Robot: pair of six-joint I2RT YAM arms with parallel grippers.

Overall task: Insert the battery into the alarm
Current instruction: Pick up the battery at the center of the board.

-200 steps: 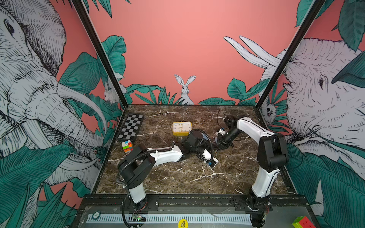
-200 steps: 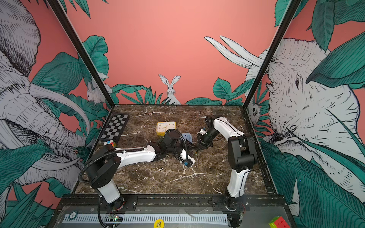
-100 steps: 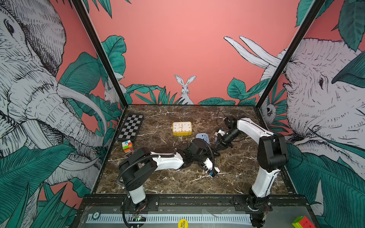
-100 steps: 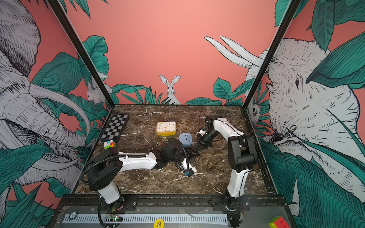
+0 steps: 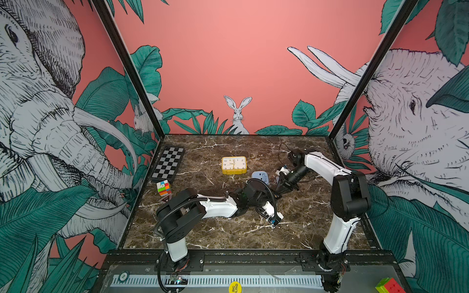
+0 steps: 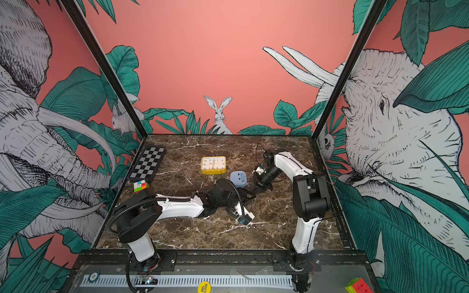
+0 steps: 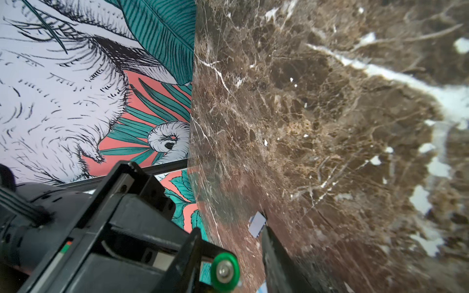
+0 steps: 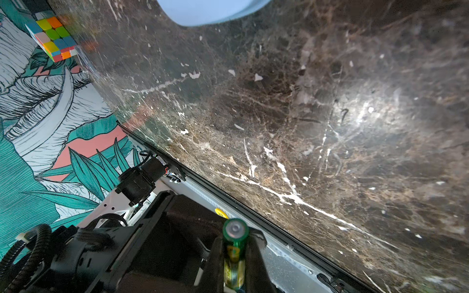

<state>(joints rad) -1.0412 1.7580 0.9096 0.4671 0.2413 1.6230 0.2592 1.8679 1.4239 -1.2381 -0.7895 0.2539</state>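
Between the clamped fingers of my right end effector [image 8: 234,250] the green battery [image 8: 234,230] sits gripped, long axis running out along them toward the blue alarm [image 5: 260,176], which lies on the counter [image 5: 304,228] just ahead, beside my left end effector [image 7: 230,228], jaws partly apart, holding nothing.

We're peering into a robot lab's test cell here: a marble-look tabletop [image 5: 223,238] boxed in by jungle-mural panels [image 5: 228,63] on black frame posts [image 5: 127,68]. A left arm [image 5: 218,206] and a right arm [image 5: 327,170] are bolted along the tabletop's near edge, and a checkerboard [image 5: 168,163] lies by its left edge.
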